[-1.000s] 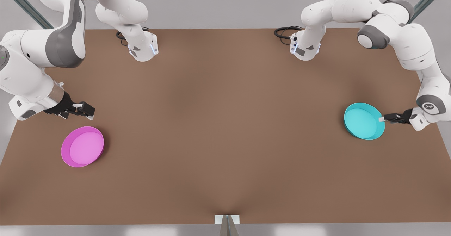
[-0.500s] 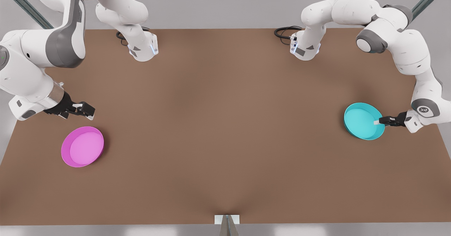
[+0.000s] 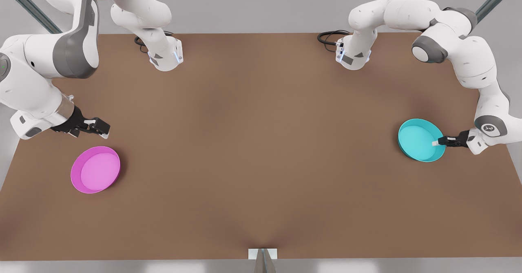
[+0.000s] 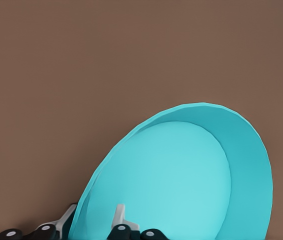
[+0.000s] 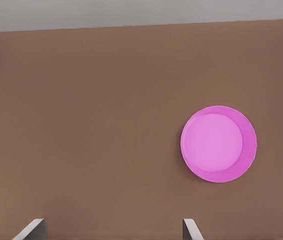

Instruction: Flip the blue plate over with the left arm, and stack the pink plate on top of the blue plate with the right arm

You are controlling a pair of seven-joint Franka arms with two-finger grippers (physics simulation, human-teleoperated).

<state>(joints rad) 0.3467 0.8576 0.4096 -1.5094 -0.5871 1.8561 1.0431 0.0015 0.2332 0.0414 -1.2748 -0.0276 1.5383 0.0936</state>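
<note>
Over half a second the left gripper (image 3: 437, 143) slides inward and straddles the blue plate's (image 3: 419, 139) rim at the table's (image 3: 261, 150) edge on the front view's right, one finger (image 4: 120, 216) inside and one outside without clearly clamping, so it should pinch firmly before rolling, while the right gripper (image 3: 97, 127) waits with fingers spread near the pink plate (image 3: 96, 169).

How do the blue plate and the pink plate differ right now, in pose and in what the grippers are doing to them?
The blue plate has the left gripper astride its rim, one finger inside and one outside; the pink plate lies untouched, with the open right gripper hovering beside it. The blue plate sits at the front view's right, the pink plate at its left. Both are round, shallow, open side up, on the table.
</note>
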